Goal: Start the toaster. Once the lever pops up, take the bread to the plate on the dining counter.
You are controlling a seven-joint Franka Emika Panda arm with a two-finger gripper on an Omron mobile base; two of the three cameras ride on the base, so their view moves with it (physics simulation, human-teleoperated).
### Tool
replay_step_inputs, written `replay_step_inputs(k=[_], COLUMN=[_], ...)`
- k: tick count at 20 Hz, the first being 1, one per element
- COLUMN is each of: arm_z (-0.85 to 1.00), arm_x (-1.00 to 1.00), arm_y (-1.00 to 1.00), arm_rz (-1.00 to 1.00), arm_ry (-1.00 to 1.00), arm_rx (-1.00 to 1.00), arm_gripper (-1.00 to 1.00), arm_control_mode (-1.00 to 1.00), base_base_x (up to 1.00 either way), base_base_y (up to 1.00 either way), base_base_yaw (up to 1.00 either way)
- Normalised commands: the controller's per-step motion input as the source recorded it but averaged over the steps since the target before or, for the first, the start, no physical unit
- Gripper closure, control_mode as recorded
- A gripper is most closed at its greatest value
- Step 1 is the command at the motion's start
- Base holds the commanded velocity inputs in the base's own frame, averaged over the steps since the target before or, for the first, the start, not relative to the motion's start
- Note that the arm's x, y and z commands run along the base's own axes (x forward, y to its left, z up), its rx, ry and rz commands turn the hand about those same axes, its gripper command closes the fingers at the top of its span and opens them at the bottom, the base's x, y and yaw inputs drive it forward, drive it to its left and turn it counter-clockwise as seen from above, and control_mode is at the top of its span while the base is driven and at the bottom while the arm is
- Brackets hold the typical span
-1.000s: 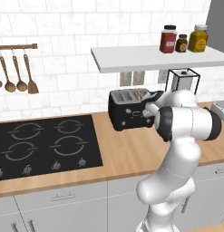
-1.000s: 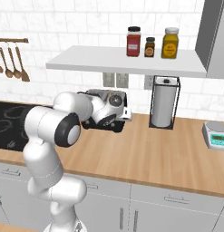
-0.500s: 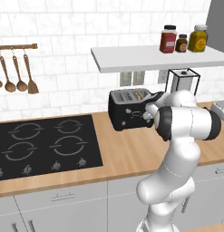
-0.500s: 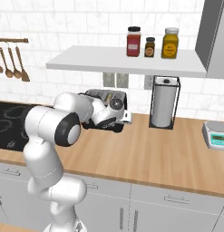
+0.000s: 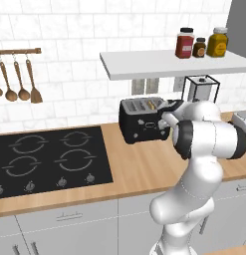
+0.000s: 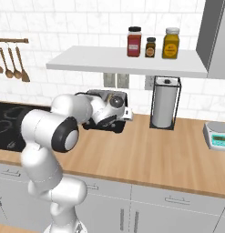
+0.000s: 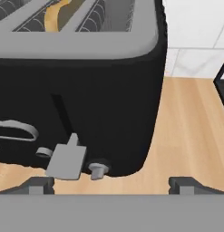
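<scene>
White tiled wall [image 5: 69, 30], a white shelf [image 5: 169, 63] bearing jars [image 6: 151, 43], black hob [image 5: 50, 159] set in a wooden worktop [image 6: 168, 154], grey cabinets [image 6: 173, 209] beneath.

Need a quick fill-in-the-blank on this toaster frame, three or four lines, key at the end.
1. The toaster stands on the wooden worktop, to the right of the black ____.
2. The bread sits in a slot of the ____.
3. The end effector faces the toaster's front with its fingers ____.
4. In the hand view the grey lever sits near the ____ of its slot.

Missing words: hob; toaster; open; bottom
</scene>
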Motion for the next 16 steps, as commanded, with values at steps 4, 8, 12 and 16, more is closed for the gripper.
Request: replay_step_inputs(k=[4,8,12,16], arm_z=[0.57,0.55,0.40,0.36], arm_x=[-0.12,-0.16,-0.23,-0.29], arm_y=[0.00,0.00,0.05,0.26], arm_rz=[0.00,0.00,0.00,0.00], arm_ry=[-0.02,-0.10,-0.18,-0.23], arm_rx=[0.00,0.00,0.00,0.00], arm_gripper=[-1.00,-1.00,-1.00,-1.00], arm_control_mode=[-1.00,-1.00,-1.00,-1.00], base_base_x=[0.00,0.00,0.00,0.00], base_base_y=[0.00,0.00,0.00,0.00], base_base_yaw=[0.00,0.00,0.00,0.00])
